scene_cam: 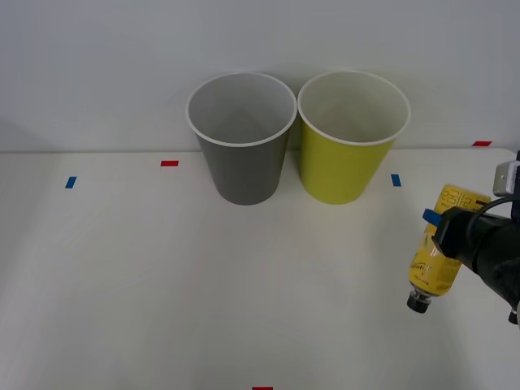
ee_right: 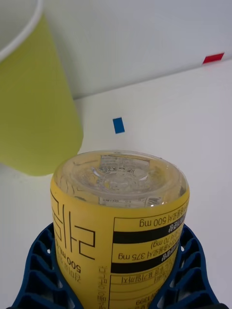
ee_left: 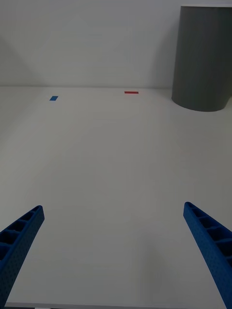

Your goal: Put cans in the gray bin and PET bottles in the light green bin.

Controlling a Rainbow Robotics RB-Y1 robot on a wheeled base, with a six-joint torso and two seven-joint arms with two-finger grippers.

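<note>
The gray bin point(scene_cam: 241, 136) and the light green bin point(scene_cam: 351, 135) stand side by side at the back of the white table, both upright. At the table's right side my right gripper point(scene_cam: 441, 230) is shut on the PET bottle point(scene_cam: 437, 254), which is held above the table, tilted with its black cap down. In the right wrist view the PET bottle point(ee_right: 121, 217) shows its clear base and yellow label between the blue fingers point(ee_right: 36, 270), with the light green bin point(ee_right: 34, 106) close beyond it. My left gripper point(ee_left: 113, 256) is open over bare table, the gray bin point(ee_left: 203, 58) far ahead.
Small tape marks lie on the table: blue ones point(scene_cam: 71, 182) point(scene_cam: 396, 179) and red ones point(scene_cam: 169, 163) point(scene_cam: 482, 143) point(scene_cam: 262, 388). A pale wall rises right behind the bins. The table's middle and left offer wide free room.
</note>
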